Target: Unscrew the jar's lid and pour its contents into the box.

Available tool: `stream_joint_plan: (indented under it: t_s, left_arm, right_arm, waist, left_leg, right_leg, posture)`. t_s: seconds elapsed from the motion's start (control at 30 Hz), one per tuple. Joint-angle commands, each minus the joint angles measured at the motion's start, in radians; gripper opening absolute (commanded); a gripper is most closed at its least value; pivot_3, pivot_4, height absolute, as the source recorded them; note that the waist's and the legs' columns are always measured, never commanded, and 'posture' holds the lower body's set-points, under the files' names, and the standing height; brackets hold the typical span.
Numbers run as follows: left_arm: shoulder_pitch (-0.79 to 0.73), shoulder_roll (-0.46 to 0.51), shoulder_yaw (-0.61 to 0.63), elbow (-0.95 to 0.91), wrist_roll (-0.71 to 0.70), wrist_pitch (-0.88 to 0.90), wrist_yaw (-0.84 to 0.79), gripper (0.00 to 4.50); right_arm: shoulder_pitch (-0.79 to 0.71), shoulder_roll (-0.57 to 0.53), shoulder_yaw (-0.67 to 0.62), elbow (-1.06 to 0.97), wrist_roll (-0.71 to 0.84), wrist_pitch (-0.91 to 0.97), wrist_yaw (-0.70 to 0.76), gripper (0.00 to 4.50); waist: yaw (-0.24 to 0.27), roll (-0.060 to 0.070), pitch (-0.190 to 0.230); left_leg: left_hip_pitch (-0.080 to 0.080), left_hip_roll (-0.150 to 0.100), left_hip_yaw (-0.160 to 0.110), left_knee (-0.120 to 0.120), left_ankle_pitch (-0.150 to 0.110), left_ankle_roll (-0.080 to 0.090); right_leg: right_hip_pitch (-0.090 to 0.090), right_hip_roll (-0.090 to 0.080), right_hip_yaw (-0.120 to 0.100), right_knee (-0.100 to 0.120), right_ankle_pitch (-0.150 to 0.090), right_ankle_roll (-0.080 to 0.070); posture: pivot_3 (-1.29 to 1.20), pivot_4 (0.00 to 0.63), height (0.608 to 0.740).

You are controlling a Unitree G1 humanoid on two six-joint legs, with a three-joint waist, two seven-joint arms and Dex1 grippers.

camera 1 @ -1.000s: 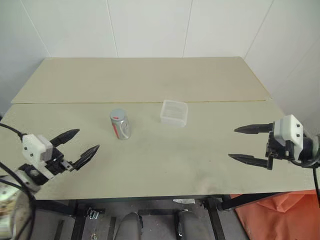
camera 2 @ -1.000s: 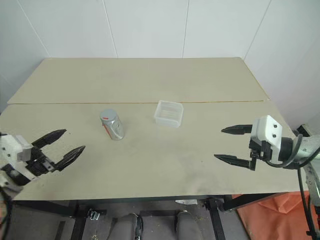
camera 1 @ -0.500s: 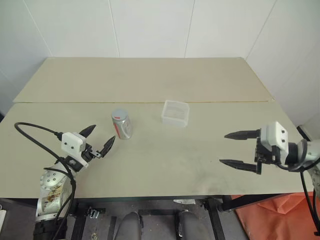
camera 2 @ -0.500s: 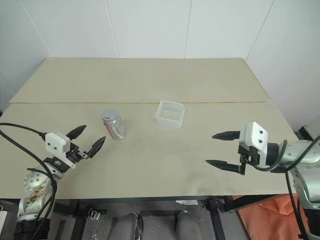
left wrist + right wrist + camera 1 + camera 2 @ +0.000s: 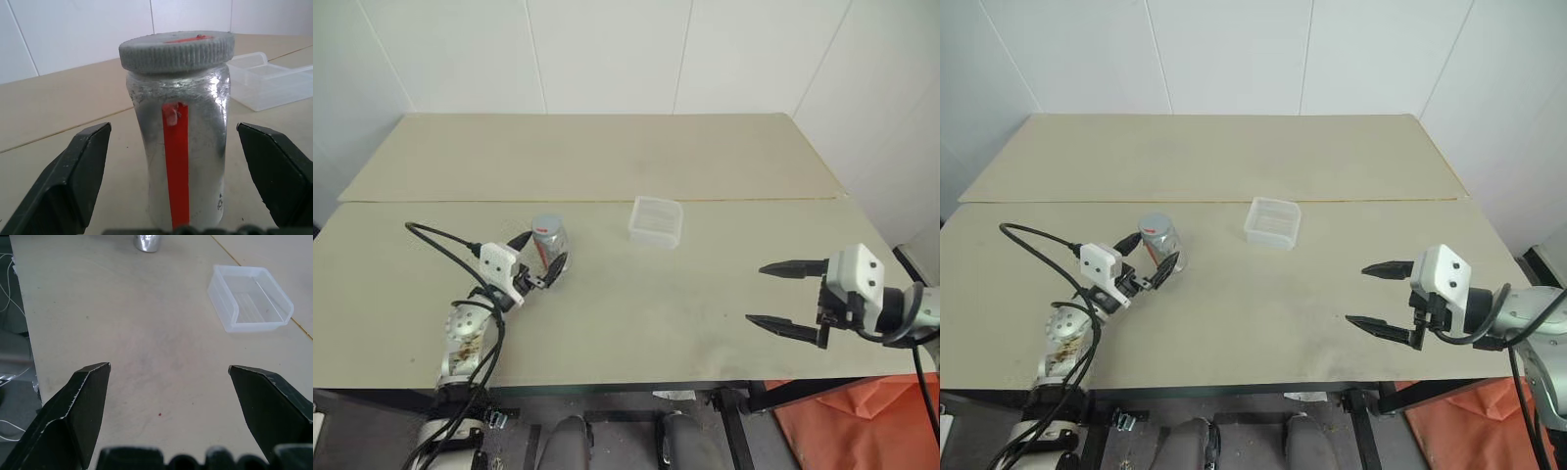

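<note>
The jar stands upright on the table left of centre, silvery with a red stripe. Its grey ribbed lid is on top. The silvery wall hides the contents. My left gripper is open, one finger on each side of the jar, and I see no contact in the left wrist view. The clear square box sits empty to the right of the jar, a little farther back. My right gripper hovers open over the table's right part, pointing left, with nothing between its fingers.
A seam runs across the table just behind the jar and the box. A black cable loops over the table by my left arm. An orange sheet lies on the floor below the table's right front corner.
My left gripper has moved forward and to the right, from the table's left front up to the jar, and now flanks it. The right gripper has barely shifted.
</note>
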Motion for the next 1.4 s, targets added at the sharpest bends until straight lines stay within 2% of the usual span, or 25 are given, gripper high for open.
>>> stream_joint_plan:
  t_s: [0.03,0.13,0.23,0.43,0.7,0.83,1.0,1.1,1.27,1.4]
  left_arm:
    - [-0.042,-0.019,-0.011,0.031,0.006,-0.038,0.025,4.48]
    - [-0.052,-0.024,-0.012,0.055,0.011,-0.043,0.035,4.48]
    - [-0.052,-0.023,-0.013,0.065,0.002,-0.043,0.025,3.89]
    - [-0.054,-0.024,-0.012,0.075,-0.011,-0.046,0.009,2.03]
    - [-0.065,-0.014,-0.016,0.013,-0.042,0.009,-0.031,1.99]
    - [-0.06,-0.018,-0.036,-0.113,-0.079,0.087,-0.046,1.99]
    - [-0.03,0.008,-0.106,-0.281,-0.165,0.243,-0.165,1.99]
    - [-0.025,0.02,-0.142,-0.32,-0.167,0.286,-0.199,1.99]
    - [-0.022,0.005,-0.187,-0.329,-0.165,0.295,-0.24,1.99]
    - [-0.016,0.0,-0.213,-0.339,-0.147,0.293,-0.249,1.99]
  right_arm:
    - [-0.004,-0.02,-0.056,-0.024,0.007,-0.001,-0.011,4.5]
    - [0.002,-0.027,-0.059,-0.036,-0.003,-0.005,-0.015,4.5]
    - [0.011,-0.028,-0.06,-0.038,-0.002,-0.002,-0.021,4.5]
    - [0.014,-0.024,-0.053,-0.042,-0.006,-0.002,-0.027,4.5]
    - [-0.044,0.014,-0.011,-0.071,0.022,0.026,-0.075,4.5]
    - [-0.189,0.167,0.117,-0.148,0.063,0.161,-0.268,4.5]
    - [-0.314,0.438,0.318,-0.228,-0.009,0.216,-0.527,4.5]
    - [-0.359,0.564,0.399,-0.23,-0.065,0.223,-0.638,4.5]
    - [-0.423,0.681,0.478,-0.204,-0.134,0.211,-0.726,4.5]
    - [-0.423,0.697,0.515,-0.197,-0.17,0.214,-0.737,4.5]
  waist:
    - [0.002,0.0,0.0]
    - [0.001,0.0,0.0]
    - [0.0,0.0,0.0]
    - [0.0,0.0,0.0]
    - [-0.003,0.0,0.0]
    - [-0.013,-0.001,0.0]
    - [-0.012,0.0,0.0]
    - [-0.009,0.0,0.0]
    - [-0.007,0.0,0.0]
    - [-0.009,0.0,0.0]
  left_leg:
    - [0.0,0.0,0.0,0.0,0.0,0.0]
    - [0.0,0.0,0.0,0.0,0.0,0.0]
    - [0.0,0.0,0.0,0.0,0.0,0.0]
    - [0.0,0.0,0.0,0.0,0.0,0.0]
    - [0.0,0.0,0.0,0.0,0.0,0.0]
    - [0.0,0.001,-0.001,0.0,0.0,0.0]
    - [-0.001,0.001,-0.002,-0.001,0.0,0.0]
    - [-0.004,0.001,-0.003,-0.001,0.0,0.0]
    - [-0.005,0.0,-0.002,0.0,0.0,0.0]
    - [-0.005,0.0,-0.003,-0.001,0.0,0.0]
  right_leg:
    - [0.0,0.0,0.0,0.0,0.0,0.0]
    - [0.0,0.0,0.0,0.0,0.0,0.0]
    - [0.0,0.0,0.0,0.0,0.0,0.0]
    - [0.0,0.0,0.0,0.0,0.0,0.0]
    - [0.0,0.0,0.0,0.0,0.0,0.0]
    - [0.0,0.001,0.0,0.0,0.0,0.0]
    - [-0.002,0.002,0.0,0.002,0.0,0.0]
    - [-0.004,0.002,0.0,0.002,0.002,-0.003]
    - [-0.004,0.001,0.0,0.001,0.003,-0.004]
    - [-0.004,0.001,-0.001,0.001,0.003,-0.004]
  posture:
    - [0.0,0.15,0.74]
    - [0.0,0.15,0.74]
    - [0.0,0.15,0.74]
    - [0.0,0.15,0.74]
    - [0.0,0.15,0.74]
    - [0.0,0.15,0.74]
    - [0.0,0.15,0.74]
    - [0.0,0.15,0.74]
    - [0.0,0.15,0.74]
    - [0.0,0.15,0.74]
